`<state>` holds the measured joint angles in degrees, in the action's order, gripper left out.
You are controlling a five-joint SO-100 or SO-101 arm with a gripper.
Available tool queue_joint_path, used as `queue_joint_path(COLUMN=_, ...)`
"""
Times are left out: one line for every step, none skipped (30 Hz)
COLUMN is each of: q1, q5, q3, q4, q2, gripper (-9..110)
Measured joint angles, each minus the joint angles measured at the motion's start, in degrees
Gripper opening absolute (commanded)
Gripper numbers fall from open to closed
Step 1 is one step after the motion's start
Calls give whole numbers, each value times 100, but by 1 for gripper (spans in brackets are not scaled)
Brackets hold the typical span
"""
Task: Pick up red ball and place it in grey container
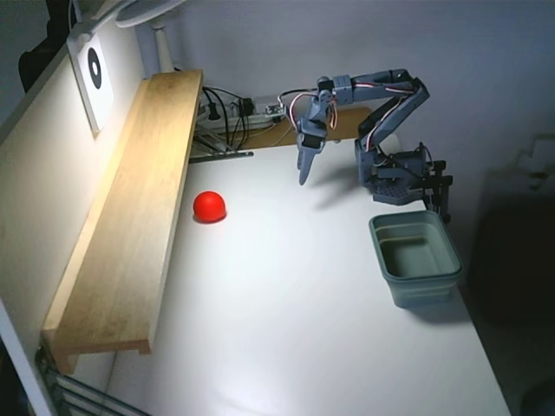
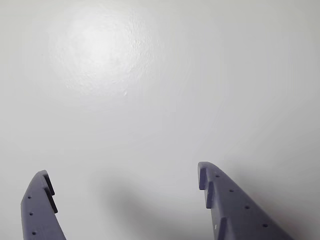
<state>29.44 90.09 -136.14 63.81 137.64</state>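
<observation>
The small, smooth, bright red ball (image 1: 209, 206) rests on the white bench (image 1: 295, 329), close beside the front face of the long pale wooden shelf (image 1: 130, 217) that runs along the left edge in the fixed view. It is plain and unmarked, glossy enough to catch a soft highlight on top, and it throws a small shadow beneath itself. Nothing touches it.

The grey-green rectangular plastic tub (image 1: 416, 256) with rounded corners and a thick rolled rim stands at the right side of the bench, well apart from the ball. Its tapered walls slope inward to a darker floor, and its inside looks bare.

The blue-grey jointed arm (image 1: 381, 113) folds over from its base (image 1: 399, 178), which sits just behind the tub. Its hand (image 1: 305, 173) points down above the bench, between the ball and the tub and nearer the back edge, with its tip apparently just clear of the surface, though the angle makes that hard to judge.

In the wrist view the hand (image 2: 122, 177) is spread wide, its two blue-grey fingers (image 2: 220, 195) far apart with only bare white bench between them. A bright lamp reflection glares on the surface ahead.

Dark cables (image 1: 227, 113) lie tangled at the back of the bench behind the shelf end.
</observation>
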Motion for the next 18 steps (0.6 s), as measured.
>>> queue_joint_path(q1=0, q5=0, q3=-149, q4=-158, q2=18, gripper=38)
queue_joint_path(q1=0, q5=0, q3=-316, q4=-290, q2=18, gripper=38)
queue_joint_path(q1=0, q5=0, q3=-475, q4=-396, q2=18, gripper=38)
queue_joint_path(q1=0, q5=0, q3=-598, q4=-545, q2=18, gripper=38)
queue_joint_path(q1=0, q5=0, q3=-694, q4=-677, q2=26, gripper=38)
queue_joint_path(q1=0, q5=0, q3=-738, q4=-729, q2=0, gripper=38)
queue_joint_path(q1=0, q5=0, q3=-738, q4=-765, q2=-9, gripper=38)
queue_joint_path(q1=0, q5=0, q3=-738, q4=-791, q2=0, gripper=38)
queue_joint_path(q1=0, q5=0, q3=-738, q4=-809, q2=0, gripper=38)
queue_joint_path(q1=0, q5=0, q3=-738, q4=-888, q2=0, gripper=38)
queue_joint_path(q1=0, q5=0, q3=-738, q4=-967, q2=0, gripper=38)
queue_joint_path(q1=0, q5=0, q3=-738, q4=-1046, q2=0, gripper=38)
queue_joint_path(q1=0, q5=0, q3=-738, q4=-1125, q2=0, gripper=38)
queue_joint_path(q1=0, q5=0, q3=-738, q4=-1178, q2=0, gripper=38)
queue_joint_path(q1=0, q5=0, q3=-738, q4=-1239, q2=0, gripper=38)
queue_joint_path(q1=0, q5=0, q3=-738, q4=-1283, q2=0, gripper=38)
queue_joint_path(q1=0, q5=0, q3=-738, q4=-1362, q2=0, gripper=38)
queue_joint_path(q1=0, q5=0, q3=-738, q4=-1441, q2=0, gripper=38)
